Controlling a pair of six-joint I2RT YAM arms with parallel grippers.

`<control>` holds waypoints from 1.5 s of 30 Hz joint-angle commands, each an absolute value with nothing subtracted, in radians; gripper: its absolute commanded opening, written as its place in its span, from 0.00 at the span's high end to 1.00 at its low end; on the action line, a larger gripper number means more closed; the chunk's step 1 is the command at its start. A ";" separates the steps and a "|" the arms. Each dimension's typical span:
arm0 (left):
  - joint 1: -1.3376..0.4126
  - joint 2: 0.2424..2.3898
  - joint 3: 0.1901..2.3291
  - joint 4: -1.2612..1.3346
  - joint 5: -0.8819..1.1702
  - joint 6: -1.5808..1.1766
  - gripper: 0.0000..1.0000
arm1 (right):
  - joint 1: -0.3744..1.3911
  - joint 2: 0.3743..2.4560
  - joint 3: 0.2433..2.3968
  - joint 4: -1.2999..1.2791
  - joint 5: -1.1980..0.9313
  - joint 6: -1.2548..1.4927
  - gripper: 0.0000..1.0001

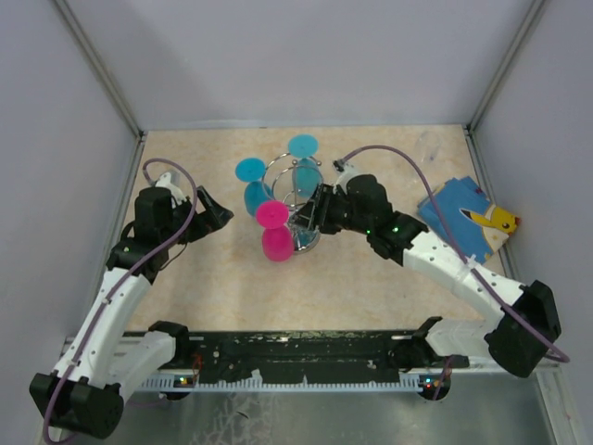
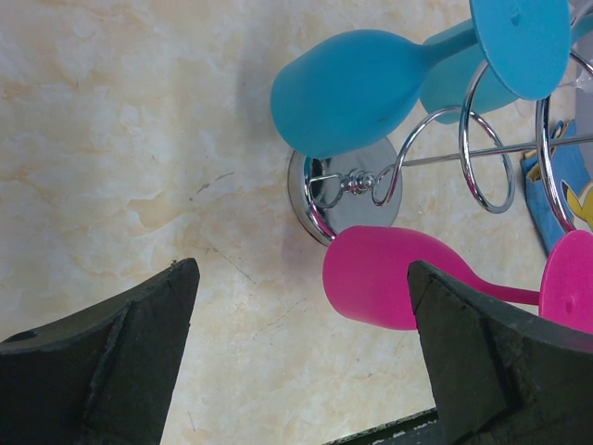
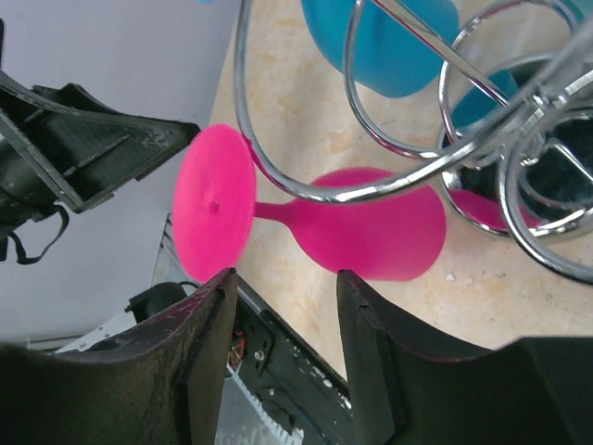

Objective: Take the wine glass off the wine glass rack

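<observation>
Right gripper [image 3: 283, 278] sits half open and empty by the pink wine glass [image 3: 371, 236]. Left gripper [image 2: 304, 267] gapes wide, empty.

We note twin arms, left arm [image 1: 111, 306] and right arm [image 1: 454, 264]: white shells, black joint housings, black bases. Lilac cable [image 1: 193, 206] trails along each. Small green light [image 1: 394, 225] on right forearm. Left gripper [image 1: 218, 218], right gripper [image 3: 285, 275]: matte black, wedge-shaped fingers, moulded ribs.

Left claw [image 2: 303, 269] wide, right claw [image 3: 287, 275] parted.
</observation>
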State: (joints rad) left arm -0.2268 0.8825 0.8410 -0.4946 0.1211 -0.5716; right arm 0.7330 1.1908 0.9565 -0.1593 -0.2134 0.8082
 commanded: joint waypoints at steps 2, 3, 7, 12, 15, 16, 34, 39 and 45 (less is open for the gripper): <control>-0.222 0.868 0.850 -0.482 0.130 -0.566 0.00 | 0.744 1.236 1.064 -0.052 -0.246 0.817 0.53; -0.222 0.870 0.851 -0.481 0.132 -0.566 0.00 | 0.744 1.248 1.080 -0.060 -0.250 0.811 0.52; -0.222 0.873 0.852 -0.482 0.135 -0.566 0.00 | 0.744 1.282 1.122 -0.072 -0.256 0.796 0.52; -0.222 0.874 0.846 -0.476 0.140 -0.566 0.00 | 0.744 1.321 1.148 -0.081 -0.264 0.790 0.52; -0.222 0.878 0.845 -0.476 0.139 -0.564 0.00 | 0.746 1.339 1.156 -0.092 -0.268 0.783 0.53; -0.222 0.879 0.847 -0.475 0.139 -0.561 0.00 | 0.746 1.344 1.157 -0.094 -0.271 0.780 0.53; -0.222 0.901 0.850 -0.467 0.134 -0.548 0.00 | 0.749 1.321 1.124 -0.047 -0.307 0.786 0.92; -0.222 0.905 0.852 -0.461 0.137 -0.550 0.00 | 0.749 1.269 1.093 -0.042 -0.304 0.802 0.92; -0.222 0.910 0.846 -0.453 0.147 -0.555 0.00 | 0.749 1.242 1.067 -0.025 -0.332 0.824 0.92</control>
State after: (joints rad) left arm -0.2268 0.9089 0.8410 -0.4881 0.1280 -0.5602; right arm 0.7387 1.2907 1.0847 -0.0959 -0.3042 0.8150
